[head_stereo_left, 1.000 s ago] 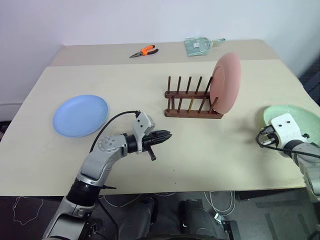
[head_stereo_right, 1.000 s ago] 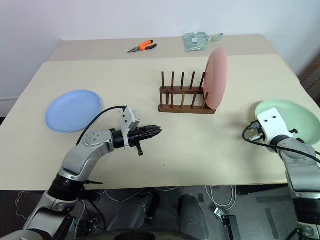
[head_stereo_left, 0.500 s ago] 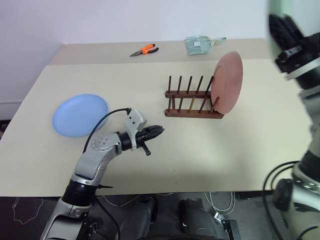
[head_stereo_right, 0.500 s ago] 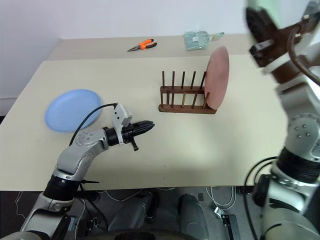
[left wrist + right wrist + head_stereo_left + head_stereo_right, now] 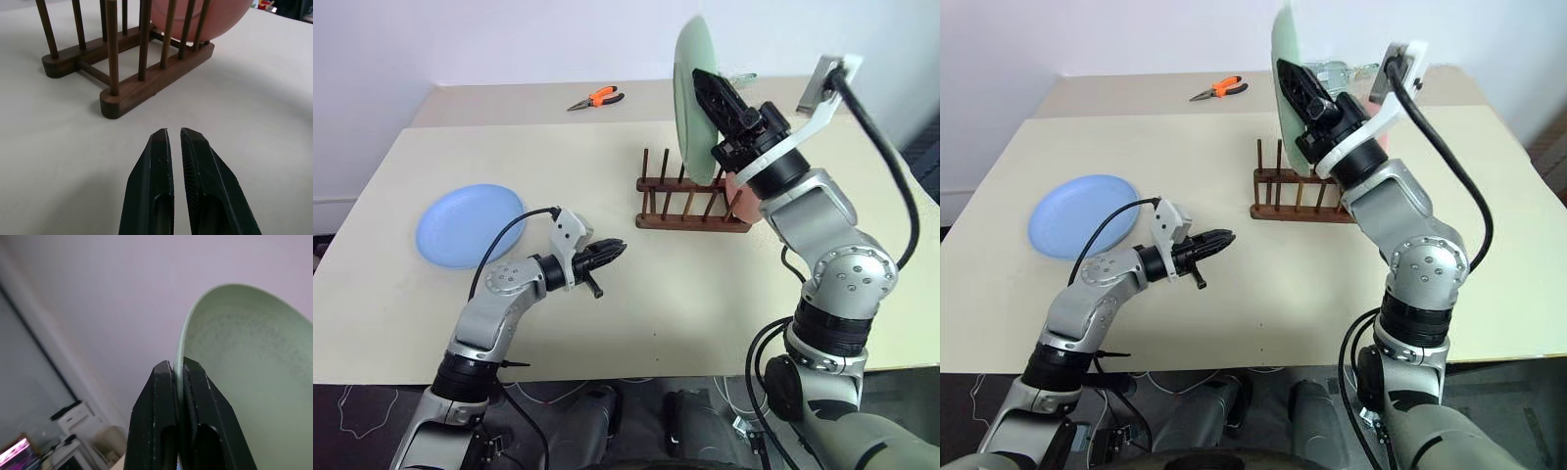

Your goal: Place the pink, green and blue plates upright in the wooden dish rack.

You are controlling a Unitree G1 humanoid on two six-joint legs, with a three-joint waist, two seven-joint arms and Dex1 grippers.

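My right gripper [image 5: 699, 77] is shut on the rim of the pale green plate [image 5: 688, 103], which it holds upright in the air above the wooden dish rack [image 5: 690, 211]. The right wrist view shows the fingers [image 5: 161, 382] pinching that rim, with the green plate [image 5: 239, 352] beyond them. The pink plate [image 5: 205, 14] stands upright in the rack's right end and is mostly hidden behind my right arm in the head views. The blue plate [image 5: 470, 225] lies flat at the table's left. My left gripper [image 5: 621, 251] hovers shut and empty between the blue plate and the rack [image 5: 146, 78].
Orange-handled pliers [image 5: 597, 98] lie on the far table section, with a small clear packet [image 5: 1356, 70] further right. The right arm's cable [image 5: 876, 127] loops over the table's right side. Open tabletop lies in front of the rack.
My right arm has swung up and to the left, lifting the green plate off the table's right side and turning it upright above the rack. The left gripper has drifted slightly left.
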